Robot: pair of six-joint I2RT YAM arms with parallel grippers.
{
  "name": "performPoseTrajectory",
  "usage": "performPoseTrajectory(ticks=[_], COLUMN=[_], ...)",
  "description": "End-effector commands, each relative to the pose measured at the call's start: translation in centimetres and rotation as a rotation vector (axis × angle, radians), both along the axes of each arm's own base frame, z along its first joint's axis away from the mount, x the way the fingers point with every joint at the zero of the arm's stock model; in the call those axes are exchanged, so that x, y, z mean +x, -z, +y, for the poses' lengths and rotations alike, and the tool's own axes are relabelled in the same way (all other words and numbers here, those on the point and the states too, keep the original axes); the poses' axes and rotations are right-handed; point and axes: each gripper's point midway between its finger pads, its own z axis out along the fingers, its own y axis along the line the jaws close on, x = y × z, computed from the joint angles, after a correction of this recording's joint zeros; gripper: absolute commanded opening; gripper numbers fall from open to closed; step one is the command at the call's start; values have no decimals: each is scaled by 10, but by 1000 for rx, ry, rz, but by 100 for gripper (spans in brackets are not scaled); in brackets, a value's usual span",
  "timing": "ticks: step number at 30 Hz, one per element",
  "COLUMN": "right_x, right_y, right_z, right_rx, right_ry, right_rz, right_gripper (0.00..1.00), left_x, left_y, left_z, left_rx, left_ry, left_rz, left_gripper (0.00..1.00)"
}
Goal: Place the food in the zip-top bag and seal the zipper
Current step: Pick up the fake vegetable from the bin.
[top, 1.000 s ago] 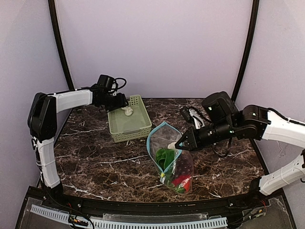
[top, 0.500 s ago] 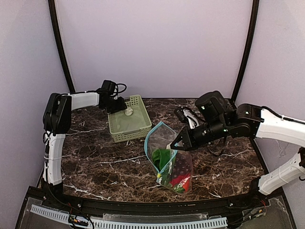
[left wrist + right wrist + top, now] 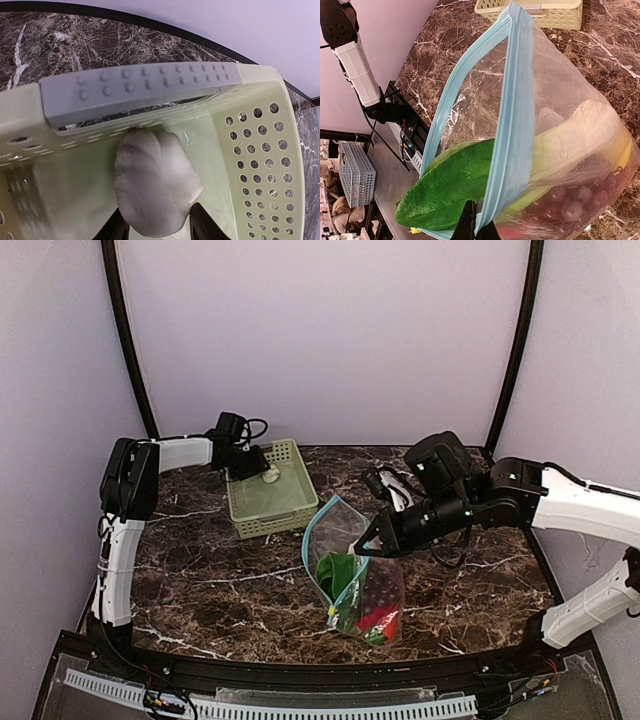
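The clear zip-top bag (image 3: 372,585) lies in the middle of the table with its mouth held open. My right gripper (image 3: 368,545) is shut on the light blue zipper strip (image 3: 512,125) at the near rim, also seen in the right wrist view (image 3: 479,222). Inside are green bok choy (image 3: 450,192), dark grapes (image 3: 570,205) and a red chilli (image 3: 378,618). A yellowish slider tab (image 3: 330,611) sits at the mouth's lower end. My left gripper (image 3: 256,462) is inside the pale green basket (image 3: 290,508), its fingers (image 3: 202,225) closed on either side of the white garlic (image 3: 155,185).
A grey studded bar (image 3: 140,87) sits on the basket's rim just behind the garlic. The perforated basket wall (image 3: 255,150) is close on the right. A black cable bundle (image 3: 392,480) lies behind the right arm. Dark marble table (image 3: 200,570) surrounds the bag.
My left gripper has moved right and down into the basket onto the garlic. My right gripper has shifted left, pulling the bag's mouth with it.
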Motion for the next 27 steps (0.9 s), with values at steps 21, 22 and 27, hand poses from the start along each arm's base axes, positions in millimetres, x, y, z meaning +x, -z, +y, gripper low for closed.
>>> performPoseTrajectory(ticks=[21,22,27], right_x=[10,10,12], right_y=[-7,-6,-6], right_z=[12,12,13], right_rx=[22,22,21], right_ry=[-5,-7,-9], right_rz=[-28,-27,-29], right_gripper=[0,0,0], left_x=[17,16,5], left_y=[-45,-50,-73], left_z=[-8,-10,-16], left_rx=[-122,-133,-172], left_ry=[23,34,75], left_rz=[-75,-83,-122], left_gripper=[1,1,1])
